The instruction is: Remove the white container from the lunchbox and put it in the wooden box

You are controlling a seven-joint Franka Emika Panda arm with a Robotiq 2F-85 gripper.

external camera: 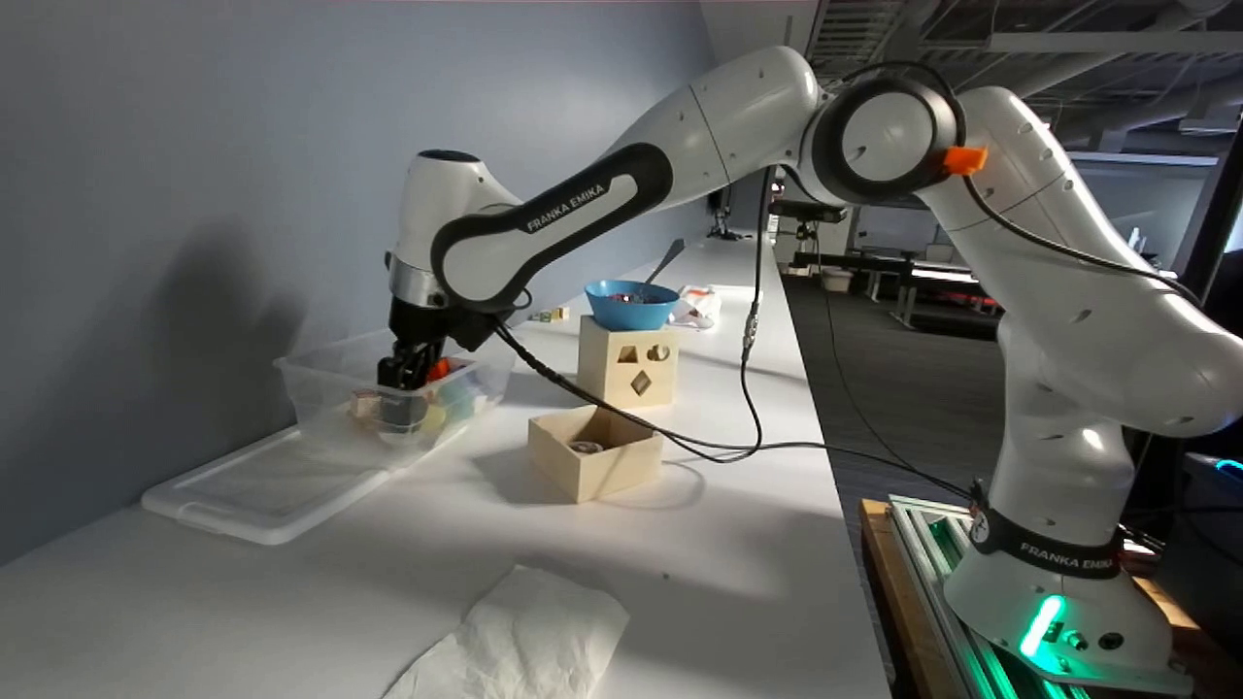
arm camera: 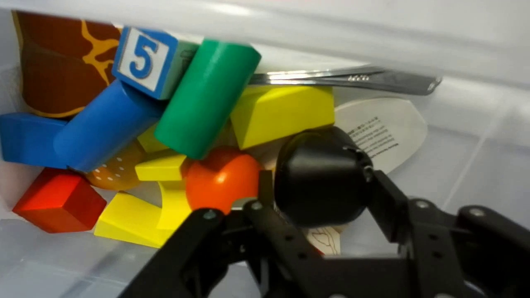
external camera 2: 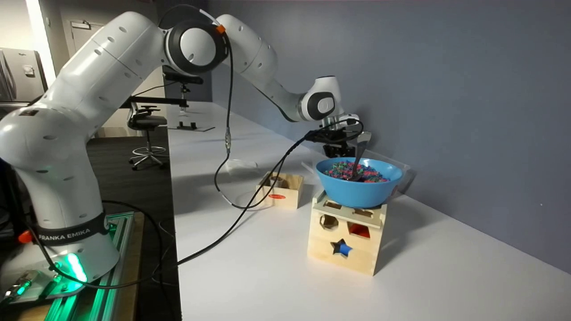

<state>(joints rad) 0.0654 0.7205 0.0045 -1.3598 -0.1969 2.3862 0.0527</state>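
Black object between the fingers, the gripper is sitting inside the lunchbox. No white container is plainly showing; delivery right, to the wooden box, is apparently waiting.

1 lid, 2 wooden boxes on white table

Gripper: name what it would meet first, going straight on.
The black object between the fingers of the gripper is first in line; whether it is gripped is unclear. Beneath it, hidden, probably the lunchbox floor.
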